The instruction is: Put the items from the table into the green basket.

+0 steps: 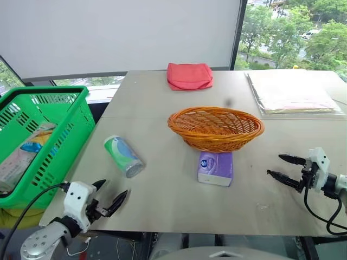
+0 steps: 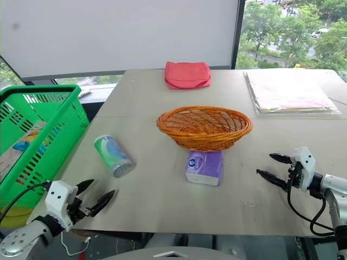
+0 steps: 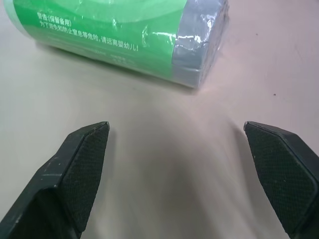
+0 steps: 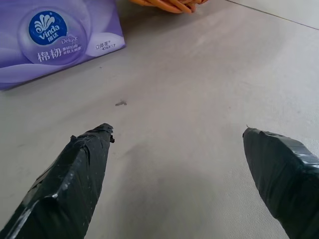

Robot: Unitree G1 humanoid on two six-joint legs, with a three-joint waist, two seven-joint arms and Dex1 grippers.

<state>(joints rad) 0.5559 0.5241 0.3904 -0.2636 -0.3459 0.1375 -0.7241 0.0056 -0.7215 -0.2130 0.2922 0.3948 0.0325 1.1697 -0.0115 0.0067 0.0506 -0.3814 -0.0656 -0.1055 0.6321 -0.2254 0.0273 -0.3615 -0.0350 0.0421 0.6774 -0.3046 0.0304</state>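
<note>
We are holding our left pincer [image 1: 111,196] spread wide and empty at the near edge of the bench [image 1: 162,206], just short of the green-and-white can [image 1: 124,156] lying on its side. Our right pincer [image 1: 282,167] is hovering spread and empty, well apart from the purple tissue box [image 1: 216,167] sitting just before the orange wicker bowl [image 1: 216,128]. The green basket [image 1: 38,146] is standing beside the bench's left edge.

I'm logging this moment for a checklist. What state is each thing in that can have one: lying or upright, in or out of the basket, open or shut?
can: lying on its side on the table, outside the green basket.
tissue box: flat on the table, against the wicker bowl.
green basket: already holds packaged goods.
red cloth: folded.
left gripper: open, holding nothing.
right gripper: open, holding nothing.
</note>
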